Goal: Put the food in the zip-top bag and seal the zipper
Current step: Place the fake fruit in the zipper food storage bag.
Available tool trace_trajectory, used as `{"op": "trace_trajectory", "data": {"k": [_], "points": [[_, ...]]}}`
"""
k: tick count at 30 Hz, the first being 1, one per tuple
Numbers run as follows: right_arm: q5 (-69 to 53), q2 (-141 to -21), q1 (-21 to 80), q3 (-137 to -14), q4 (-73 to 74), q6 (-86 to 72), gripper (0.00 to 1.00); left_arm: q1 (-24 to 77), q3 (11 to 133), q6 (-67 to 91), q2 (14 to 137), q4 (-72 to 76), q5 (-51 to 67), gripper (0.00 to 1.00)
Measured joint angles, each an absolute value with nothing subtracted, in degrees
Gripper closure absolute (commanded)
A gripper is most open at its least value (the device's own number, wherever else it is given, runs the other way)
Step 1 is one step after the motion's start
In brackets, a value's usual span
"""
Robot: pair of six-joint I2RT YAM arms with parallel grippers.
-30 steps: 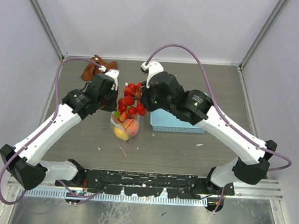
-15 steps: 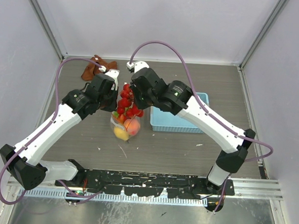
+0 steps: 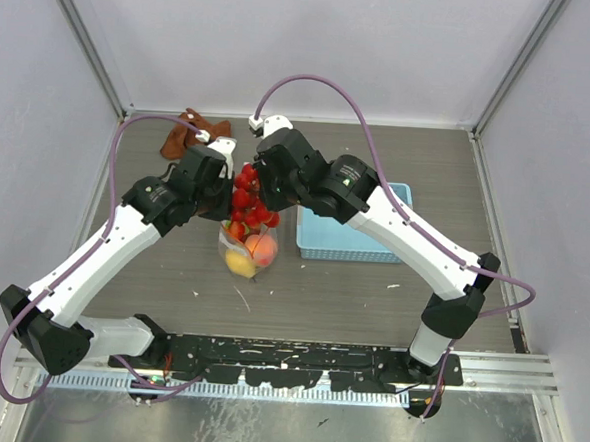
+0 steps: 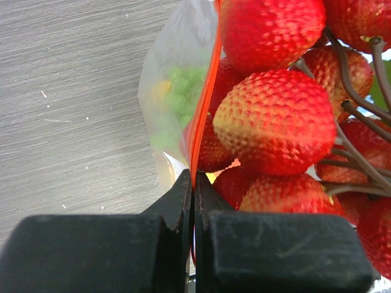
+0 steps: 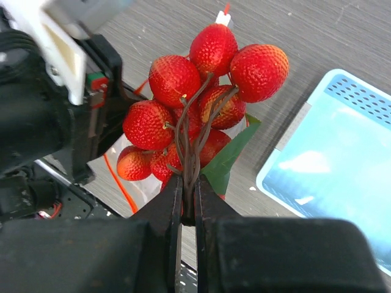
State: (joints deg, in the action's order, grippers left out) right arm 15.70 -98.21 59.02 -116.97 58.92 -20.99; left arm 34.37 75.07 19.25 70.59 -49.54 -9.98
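The left hand (image 4: 192, 186) is pressed together on the orange-red zipper (image 4: 204, 104) of the clear zip-top bag (image 3: 227, 242) and holds one edge of its mouth. The right hand (image 5: 186, 192) is clamped on the brown stems of a bunch of red strawberries (image 5: 201, 79). The bunch hangs at the mouth of the bag, just beside the zipper. Inside the bag lie a peach (image 3: 261, 247), a yellow piece (image 3: 238, 265) and something green (image 4: 183, 91). The bag rests on the grey surface (image 3: 172, 274), near the light-blue basket (image 3: 349, 242).
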Motion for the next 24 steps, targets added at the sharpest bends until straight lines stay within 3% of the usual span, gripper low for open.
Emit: {"op": "trace_trajectory", "data": {"k": [10, 24], "points": [[11.51, -95.59, 59.00, -114.83, 52.86, -23.35, 1.00, 34.30, 75.07, 19.31, 70.57, -49.56, -9.58, 1.00], [7.94, -95.46, 59.51, -101.95, 45.84, -26.24, 0.99, 34.04, 75.07, 19.31, 70.54, -50.63, -9.61, 1.00]]}}
